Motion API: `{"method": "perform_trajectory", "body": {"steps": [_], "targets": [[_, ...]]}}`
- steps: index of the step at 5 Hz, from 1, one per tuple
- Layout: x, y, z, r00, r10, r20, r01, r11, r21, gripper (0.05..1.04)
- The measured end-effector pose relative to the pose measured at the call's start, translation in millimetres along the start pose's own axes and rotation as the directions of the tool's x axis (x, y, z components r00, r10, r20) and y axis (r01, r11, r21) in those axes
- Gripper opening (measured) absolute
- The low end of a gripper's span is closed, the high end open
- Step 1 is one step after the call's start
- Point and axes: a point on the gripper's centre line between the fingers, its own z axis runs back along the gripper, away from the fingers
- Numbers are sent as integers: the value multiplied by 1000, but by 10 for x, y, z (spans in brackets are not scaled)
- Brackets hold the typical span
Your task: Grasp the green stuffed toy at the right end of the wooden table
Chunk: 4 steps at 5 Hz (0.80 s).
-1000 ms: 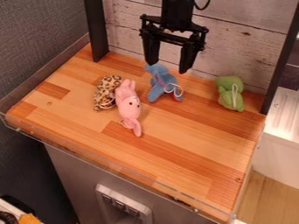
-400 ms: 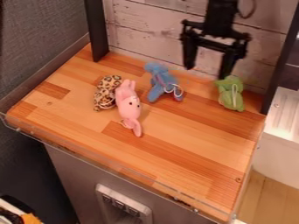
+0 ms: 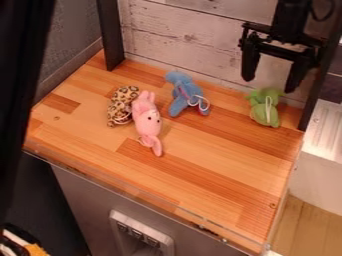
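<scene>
My gripper (image 3: 268, 85) hangs at the upper right, open, its two fingers spread apart with nothing between them. Nearest to it is a green plush toy (image 3: 266, 111) with a white string, lying by the back right corner of the wooden surface. A blue plush toy (image 3: 182, 95) with a pale loop of string lies near the middle of the back edge. Left of that, a pink plush toy (image 3: 147, 120) is stretched out front to back, right beside a leopard-spotted plush (image 3: 120, 107).
The wooden tabletop (image 3: 200, 182) has a clear plastic rim along its front. Black posts (image 3: 110, 35) rise at its back corners, with a whitewashed plank wall (image 3: 180, 40) behind. A dark blurred shape (image 3: 20, 75) covers the upper left edge. A white appliance (image 3: 324, 150) stands at right.
The gripper has moved right, from above the blue toy to above the green one, staying open. A dark shape has entered at the left edge. The plush toys lie as before.
</scene>
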Motion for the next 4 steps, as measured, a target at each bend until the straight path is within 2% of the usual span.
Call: {"method": "perform_trajectory", "body": {"steps": [2, 3, 4], "targets": [[17, -78, -23, 999, 40, 7, -40, 999, -3, 999], [83, -96, -66, 998, 43, 46, -42, 999, -17, 999], [96, -224, -430, 1000, -10, 9, 10, 1000, -2, 998]]}}
